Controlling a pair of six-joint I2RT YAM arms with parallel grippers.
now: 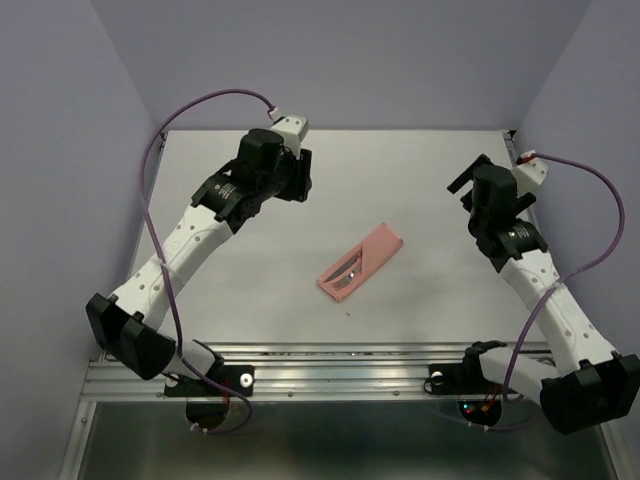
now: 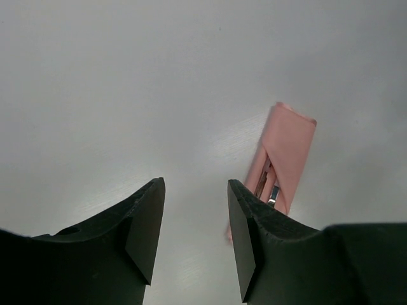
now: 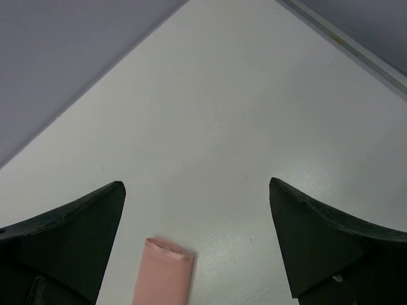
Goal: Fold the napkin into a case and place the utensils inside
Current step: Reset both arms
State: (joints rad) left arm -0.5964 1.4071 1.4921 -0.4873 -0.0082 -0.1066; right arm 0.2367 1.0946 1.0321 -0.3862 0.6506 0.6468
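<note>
1. The right gripper (image 3: pixel 196 184) has its two black fingers (image 3: pixel 76 235) poking in at 8 and 4 o'clock, spread really wide with nothing pinched between them.
2. At about 6 o'clock, a bit toward the left finger, the squared end of a pink cloth case (image 3: pixel 165 276) lies flat, cut off by the bottom edge. It touches neither finger.
3. Most of the view is white table (image 3: pixel 241 114), faint wood grain, no clutter.
4. A purple-grey wall (image 3: pixel 63 51) fills 10 to 11 o'clock.
5. A pale strip (image 3: pixel 346 44) runs along the table's edge at 1 to 2 o'clock, more wall behind it.
</note>
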